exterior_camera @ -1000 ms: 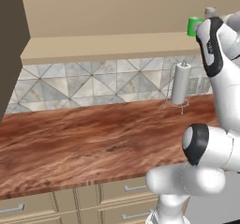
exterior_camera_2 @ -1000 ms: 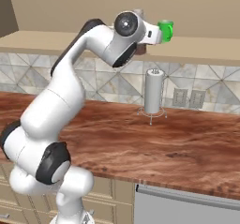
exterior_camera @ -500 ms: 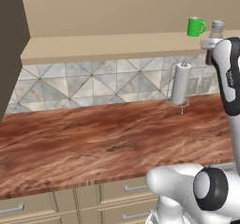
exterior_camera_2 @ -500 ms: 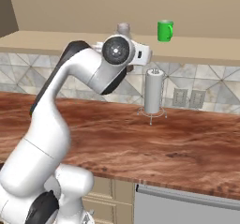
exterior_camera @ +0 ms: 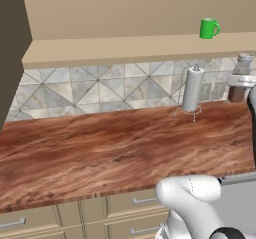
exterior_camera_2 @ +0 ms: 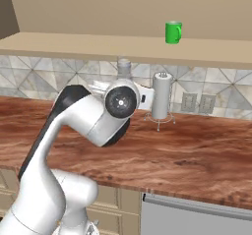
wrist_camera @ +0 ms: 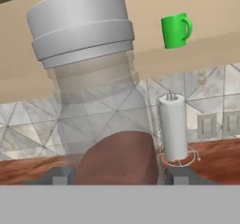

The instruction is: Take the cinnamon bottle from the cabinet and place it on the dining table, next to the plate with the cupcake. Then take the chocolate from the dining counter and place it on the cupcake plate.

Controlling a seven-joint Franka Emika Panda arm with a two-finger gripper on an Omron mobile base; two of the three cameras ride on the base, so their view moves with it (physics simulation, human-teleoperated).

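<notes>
While the cinnamon bottle (exterior_camera: 242, 76) rides at the far right edge of the left base view, it sits upright in the gripper (exterior_camera: 239, 83), above the wood counter (exterior_camera: 100, 143) and beside the paper towel holder (exterior_camera: 191, 89). Judgement: it's the carry step, so keep the bottle vertical and swing slowly.

Right base view: bottle cap (exterior_camera_2: 124, 65) pokes up just behind the wrist. The paper towel holder (exterior_camera_2: 160, 97) stands close beside the hand, the nearest thing to clip on a swing. The green mug (exterior_camera_2: 173, 32) is on the shelf (exterior_camera_2: 74, 44) overhead, well above the fingers. Neither plate, cupcake nor dining table is in frame, so the base likely has to drive.

Hand view: fingertips (wrist_camera: 58, 175) clamp the bottle (wrist_camera: 101, 101) low, at its brown-filled base; the tall clear body and grey cap rise beyond them. A low grip on a tall bottle could tip under jerk. Towel holder (wrist_camera: 173, 133) and mug (wrist_camera: 176, 30) lie past the bottle.
</notes>
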